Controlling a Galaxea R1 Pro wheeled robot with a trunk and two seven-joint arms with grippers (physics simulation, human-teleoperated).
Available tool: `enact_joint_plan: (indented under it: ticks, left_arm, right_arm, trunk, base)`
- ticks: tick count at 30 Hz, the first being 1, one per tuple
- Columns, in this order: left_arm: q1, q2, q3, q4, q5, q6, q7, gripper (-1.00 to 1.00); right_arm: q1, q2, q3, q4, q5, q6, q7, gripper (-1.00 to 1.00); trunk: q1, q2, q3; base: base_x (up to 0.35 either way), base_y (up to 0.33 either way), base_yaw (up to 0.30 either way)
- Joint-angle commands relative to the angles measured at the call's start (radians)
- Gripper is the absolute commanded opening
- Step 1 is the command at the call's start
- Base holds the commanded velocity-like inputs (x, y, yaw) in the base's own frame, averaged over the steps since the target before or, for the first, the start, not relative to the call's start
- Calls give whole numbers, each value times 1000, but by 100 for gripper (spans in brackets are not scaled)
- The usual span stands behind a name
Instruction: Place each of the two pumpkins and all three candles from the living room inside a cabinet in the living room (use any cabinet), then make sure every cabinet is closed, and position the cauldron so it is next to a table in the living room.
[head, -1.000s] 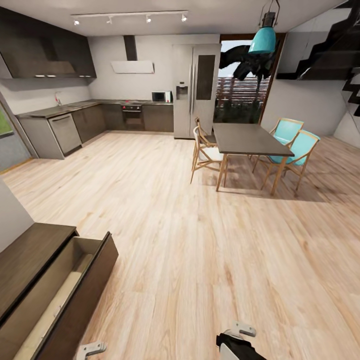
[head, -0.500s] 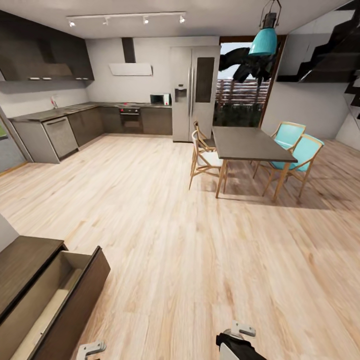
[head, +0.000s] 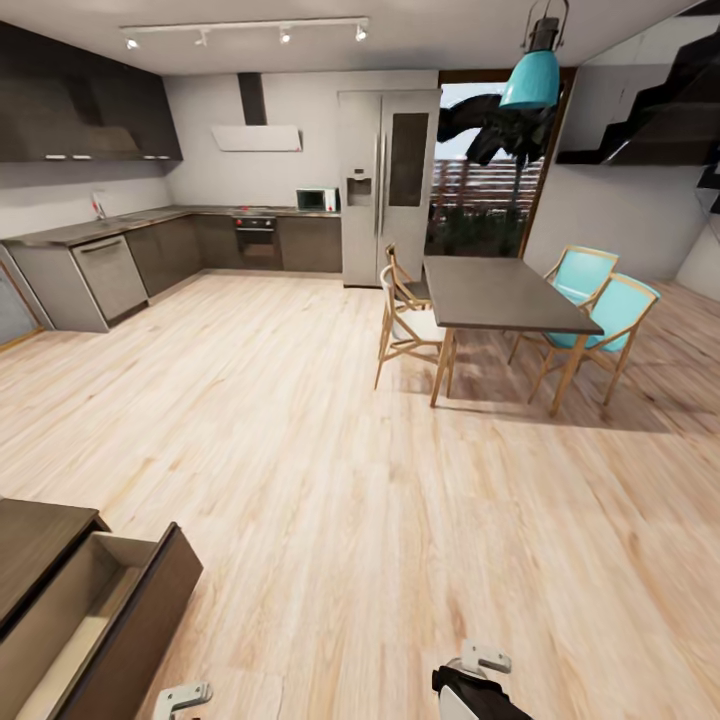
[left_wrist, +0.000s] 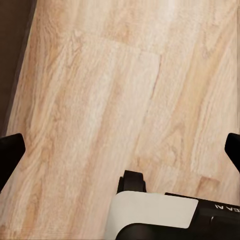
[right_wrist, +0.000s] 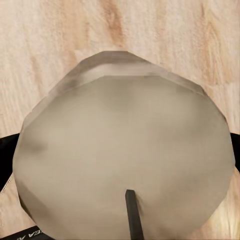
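My right tool (right_wrist: 120, 150) is pinching a stubby off-white wax candle (right_wrist: 125, 150), left tool (left_wrist: 120, 150) spread with nothing in it. The long dark brown wood cabinet (head: 40, 540), its drawer open, sits off to my left, so it's nearer the free arm.

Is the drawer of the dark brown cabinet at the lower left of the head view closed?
No: the cabinet has its drawer pulled out, and the pale beige lining inside shows.

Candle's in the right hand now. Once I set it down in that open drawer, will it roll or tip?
The candle looks short and wide with a flat top, so it should probably stand steady upright. On its rounded side it would likely roll. It looks rigid. The open drawer has walls to contain it.
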Motion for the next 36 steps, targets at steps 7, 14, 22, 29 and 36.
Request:
enact_joint_plan:
  ticks: [7, 14, 22, 29, 36]
  left_arm:
    - [0, 0, 0, 0, 0, 0, 0, 100]
    - [0, 0, 0, 0, 0, 0, 0, 100]
    - [0, 0, 0, 0, 0, 0, 0, 100]
    - [0, 0, 0, 0, 0, 0, 0, 100]
    - [0, 0, 0, 0, 0, 0, 0, 100]
  right_arm:
    - [0, 0, 1, 0, -2, -3, 1, -100]
    - [0, 0, 2, 0, -2, -3, 1, -100]
    - [0, 0, 2, 0, -2, -3, 1, -100]
    - [0, 0, 2, 0, -2, -3, 1, -100]
    - [0, 0, 2, 0, -2, -3, 1, -100]
  trunk:
    - [0, 0, 0]
    - [0, 0, 0]
    - [0, 0, 0]
    - [0, 0, 0]
    - [0, 0, 0]
  base:
    - [330, -10, 0]
    - [322, -48, 0]
    - [281, -146, 0]
    - [290, -17, 0]
    - [290, -69, 0]
